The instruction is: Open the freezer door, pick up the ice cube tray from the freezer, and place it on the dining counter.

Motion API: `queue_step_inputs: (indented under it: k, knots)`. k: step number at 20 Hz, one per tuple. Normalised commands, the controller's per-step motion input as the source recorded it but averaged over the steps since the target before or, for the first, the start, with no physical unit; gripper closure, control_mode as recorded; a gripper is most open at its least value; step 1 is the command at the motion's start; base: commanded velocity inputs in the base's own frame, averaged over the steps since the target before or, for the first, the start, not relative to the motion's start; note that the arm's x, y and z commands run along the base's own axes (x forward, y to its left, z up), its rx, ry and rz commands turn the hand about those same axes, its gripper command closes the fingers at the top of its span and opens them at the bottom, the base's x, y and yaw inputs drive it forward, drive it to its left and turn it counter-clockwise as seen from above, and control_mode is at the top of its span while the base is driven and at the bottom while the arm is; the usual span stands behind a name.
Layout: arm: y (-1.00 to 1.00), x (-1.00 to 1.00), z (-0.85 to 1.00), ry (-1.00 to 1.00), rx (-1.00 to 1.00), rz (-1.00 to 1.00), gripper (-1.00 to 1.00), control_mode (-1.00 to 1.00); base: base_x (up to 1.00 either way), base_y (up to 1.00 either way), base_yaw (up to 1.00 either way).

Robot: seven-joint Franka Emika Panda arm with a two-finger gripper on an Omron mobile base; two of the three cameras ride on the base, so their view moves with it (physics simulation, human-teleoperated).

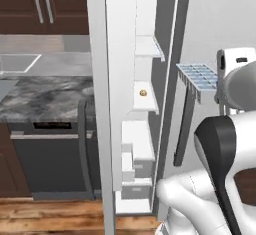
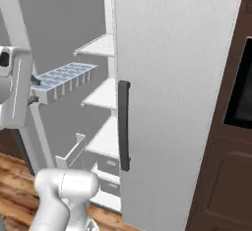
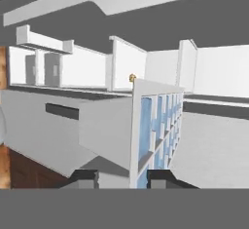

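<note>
The freezer door (image 1: 97,104) stands swung open, seen edge-on, left of the white-lined freezer (image 1: 145,74) with its shelves and drawers (image 2: 101,97). The ice cube tray (image 1: 199,75), a white-grey grid of pale blue cubes, hangs level in the air outside the compartment at upper-shelf height. My gripper (image 1: 218,83) is shut on the tray's near end. The right base view has the tray (image 2: 64,77) reaching from the gripper (image 2: 34,90) toward the freezer. In the hand view the tray (image 3: 155,125) runs away edge-on between the fingertips of the gripper (image 3: 121,179). The dining counter is out of view.
A tiny round brown item (image 1: 143,93) lies on a freezer shelf. The plain grey fridge door (image 2: 172,87) with its dark bar handle (image 2: 123,127) stays closed just right of the tray. A marble counter with sink (image 1: 45,96) and a dishwasher (image 1: 50,161) lie beyond the open door.
</note>
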Motion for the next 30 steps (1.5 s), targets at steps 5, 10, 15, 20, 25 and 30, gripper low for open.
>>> queue_step_inputs:
  k: [5, 10, 15, 20, 25, 30]
  knots:
    - [0.00, 0.00, 0.00, 0.00, 0.00, 0.00, 1.00, 1.00, -0.12, -0.45, -0.78]
    - [0.00, 0.00, 0.00, 0.00, 0.00, 0.00, 1.00, 1.00, 0.00, -0.33, -0.88]
    - [0.00, 0.00, 0.00, 0.00, 0.00, 0.00, 1.00, 1.00, 0.00, -0.15, -0.95]
    - [0.00, 0.00, 0.00, 0.00, 0.00, 0.00, 1.00, 1.00, 0.00, -0.02, -0.98]
    - [0.00, 0.00, 0.00, 0.00, 0.00, 0.00, 1.00, 1.00, 0.00, 0.00, -1.00]
    - [0.00, 0.00, 0.00, 0.00, 0.00, 0.00, 1.00, 1.00, 0.00, 0.00, -1.00]
